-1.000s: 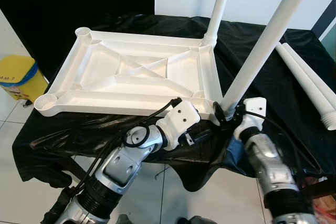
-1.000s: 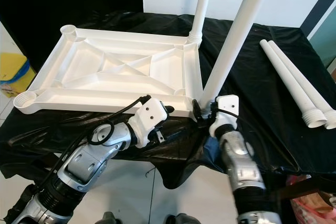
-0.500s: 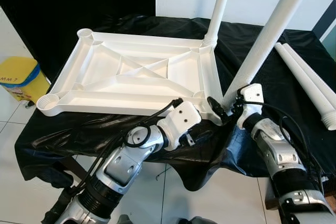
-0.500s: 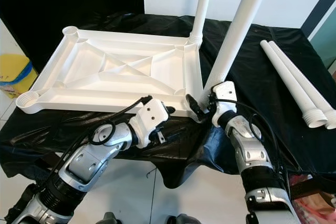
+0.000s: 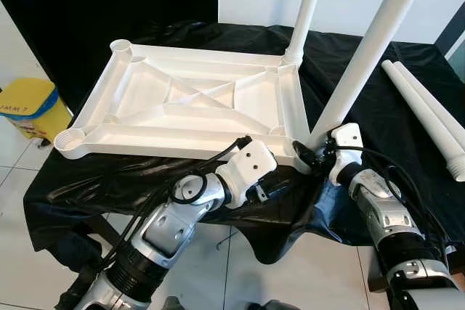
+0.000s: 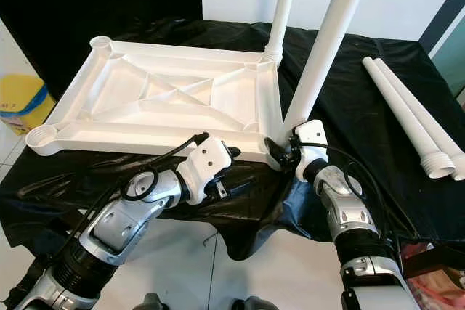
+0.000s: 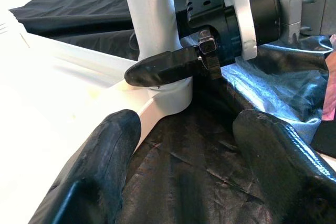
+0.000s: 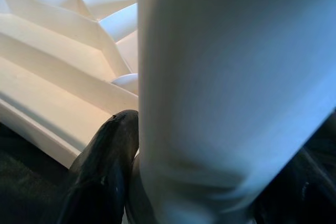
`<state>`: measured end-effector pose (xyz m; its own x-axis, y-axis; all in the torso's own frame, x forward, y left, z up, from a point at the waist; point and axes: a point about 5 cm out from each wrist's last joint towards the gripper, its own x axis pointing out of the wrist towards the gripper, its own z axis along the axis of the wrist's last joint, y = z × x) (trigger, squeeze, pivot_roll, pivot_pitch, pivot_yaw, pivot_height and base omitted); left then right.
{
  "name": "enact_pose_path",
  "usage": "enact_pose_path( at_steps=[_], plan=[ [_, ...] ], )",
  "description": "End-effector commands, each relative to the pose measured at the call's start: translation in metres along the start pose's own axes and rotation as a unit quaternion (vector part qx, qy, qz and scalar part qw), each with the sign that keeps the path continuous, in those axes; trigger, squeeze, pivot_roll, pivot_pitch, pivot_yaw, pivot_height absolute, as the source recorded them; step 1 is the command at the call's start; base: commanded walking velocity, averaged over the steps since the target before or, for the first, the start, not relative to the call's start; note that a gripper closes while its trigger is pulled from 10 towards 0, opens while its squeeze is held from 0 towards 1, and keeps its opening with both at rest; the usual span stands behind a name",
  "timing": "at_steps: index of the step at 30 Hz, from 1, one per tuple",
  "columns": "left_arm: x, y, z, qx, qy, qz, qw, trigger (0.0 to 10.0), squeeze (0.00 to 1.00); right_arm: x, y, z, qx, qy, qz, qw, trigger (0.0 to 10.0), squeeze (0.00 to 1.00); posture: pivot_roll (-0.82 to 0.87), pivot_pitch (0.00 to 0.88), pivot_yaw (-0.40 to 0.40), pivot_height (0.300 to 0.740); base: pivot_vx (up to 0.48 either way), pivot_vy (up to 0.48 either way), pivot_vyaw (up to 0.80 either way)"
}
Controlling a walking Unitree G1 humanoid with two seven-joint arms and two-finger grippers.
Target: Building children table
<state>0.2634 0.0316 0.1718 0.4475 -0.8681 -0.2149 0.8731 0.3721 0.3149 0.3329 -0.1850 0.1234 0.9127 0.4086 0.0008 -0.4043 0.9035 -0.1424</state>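
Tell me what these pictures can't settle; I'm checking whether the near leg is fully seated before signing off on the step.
- Near leg: its base joint in the tabletop corner socket is covered by the right gripper in the eye views.
- Right wrist view: the leg is too close and blurred; no threads are readable.
- Both upright legs, including the far leg: tops cut off by the upper edge.
- Spare legs: near ends cut by the right edge in the left eye view.

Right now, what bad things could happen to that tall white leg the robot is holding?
The near leg stands about straight, but it may still jam crooked in its corner socket. The right tool grips it only at its base, so the long top could swing. The tabletop sits near the cloth's front edge and might get nudged off.
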Motion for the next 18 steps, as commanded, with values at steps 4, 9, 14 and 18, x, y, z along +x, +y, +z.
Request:
enact_pose_path(
  at_steps=[4,9,14,18],
  plan=[
    [0.002,-0.001,0.001,0.008,0.000,-0.015,1.000,10.0,0.00,-0.006,-0.002,-0.018,0.032,0.033,-0.064,0.997,10.0,0.00,0.01,0.093,-0.064,0.740,0.000,0.000,0.00],
    [0.002,-0.002,0.001,0.007,0.000,-0.018,1.000,10.0,0.00,-0.002,0.013,-0.020,0.053,0.034,-0.113,0.992,10.0,0.00,0.01,0.098,-0.060,0.740,0.000,0.000,0.00],
    [0.002,-0.002,0.001,0.006,0.000,-0.018,1.000,10.0,0.00,-0.001,0.024,-0.025,0.084,0.046,-0.165,0.982,10.0,0.00,0.01,0.104,-0.058,0.740,0.000,0.000,0.00],
    [0.001,-0.002,0.000,0.006,0.001,-0.018,1.000,10.0,0.00,0.000,0.032,-0.031,0.112,0.061,-0.240,0.962,10.0,0.00,0.01,0.107,-0.060,0.740,0.000,0.000,0.00]
  ],
)
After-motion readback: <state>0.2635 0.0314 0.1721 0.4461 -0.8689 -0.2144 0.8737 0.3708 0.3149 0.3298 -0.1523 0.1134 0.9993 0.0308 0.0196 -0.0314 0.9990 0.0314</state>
